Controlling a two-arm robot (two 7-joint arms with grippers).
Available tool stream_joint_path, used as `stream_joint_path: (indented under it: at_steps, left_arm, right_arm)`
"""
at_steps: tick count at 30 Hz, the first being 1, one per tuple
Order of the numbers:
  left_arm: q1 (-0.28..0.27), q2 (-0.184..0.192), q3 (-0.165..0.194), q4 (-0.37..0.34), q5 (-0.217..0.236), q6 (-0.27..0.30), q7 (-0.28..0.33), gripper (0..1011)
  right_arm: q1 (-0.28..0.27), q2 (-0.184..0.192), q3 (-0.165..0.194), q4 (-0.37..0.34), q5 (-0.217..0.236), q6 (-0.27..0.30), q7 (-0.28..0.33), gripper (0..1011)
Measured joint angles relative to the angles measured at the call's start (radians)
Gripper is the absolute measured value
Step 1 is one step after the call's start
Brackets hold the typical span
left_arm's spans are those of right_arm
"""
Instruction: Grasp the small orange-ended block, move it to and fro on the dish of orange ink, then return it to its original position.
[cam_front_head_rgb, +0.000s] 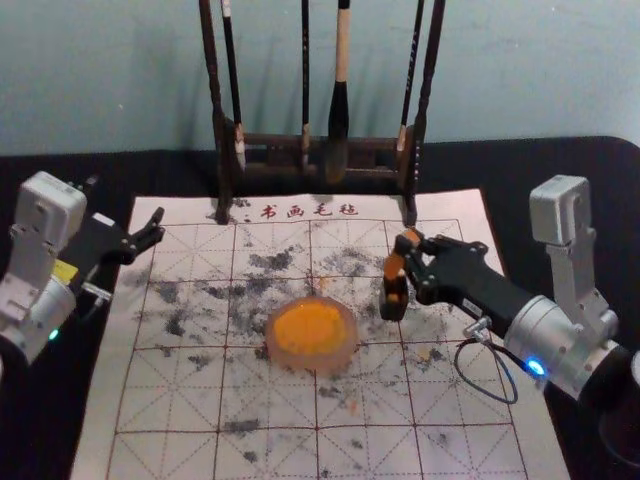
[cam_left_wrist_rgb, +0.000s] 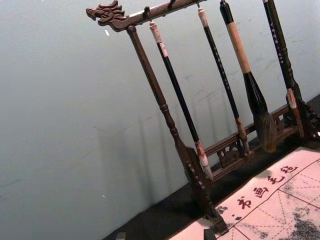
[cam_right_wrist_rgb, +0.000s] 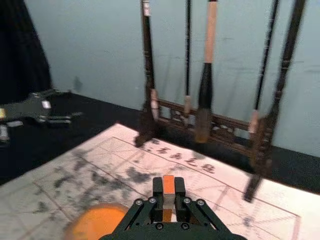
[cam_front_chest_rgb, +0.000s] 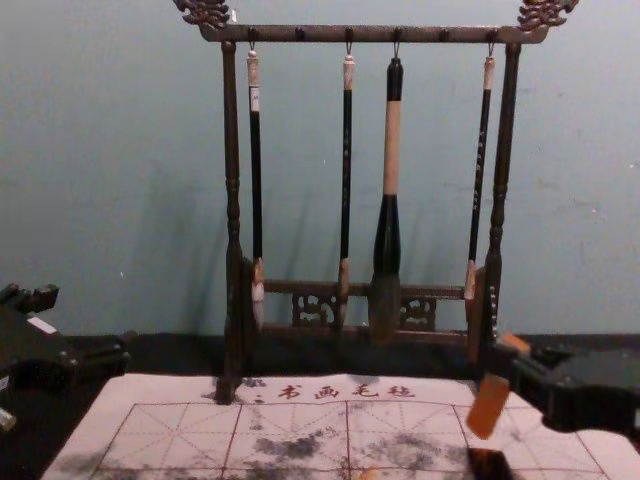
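Block (cam_front_head_rgb: 393, 266) w/ orange end was pinched in R gripper (cam_front_head_rgb: 411, 258) nr ink dish (cam_front_head_rgb: 308, 361).
It leaned; L gripper (cam_front_chest_rgb: 88, 322) hung w/ fingers spread by mat's (cam_front_head_rgb: 105, 430) L edge.

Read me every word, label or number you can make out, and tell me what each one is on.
"书画毛毡", in red on the mat.
Fine marks on two thin brush handles: too small to read.
White label on the leftmost brush: too small to read.
Yellow label on the left arm: unreadable.
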Motion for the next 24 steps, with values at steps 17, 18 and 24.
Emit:
stream_joint_path:
  at_steps: [17,18,24]
  left_arm:
    - [0.000,0.000,0.000,0.000,0.000,0.000,0.000,1001]
    - [0.000,0.000,0.000,0.000,0.000,0.000,0.000,1001]
    - [0.000,0.000,0.000,0.000,0.000,0.000,0.000,1001]
  right_arm:
    - [0.153,0.045,-0.165,0.115,0.005,-0.054,0.196,126]
    - [0.159,0.045,-0.171,0.122,0.003,-0.058,0.201,125]
    - [0.212,0.043,-0.216,0.175,-0.009,-0.077,0.234,126]
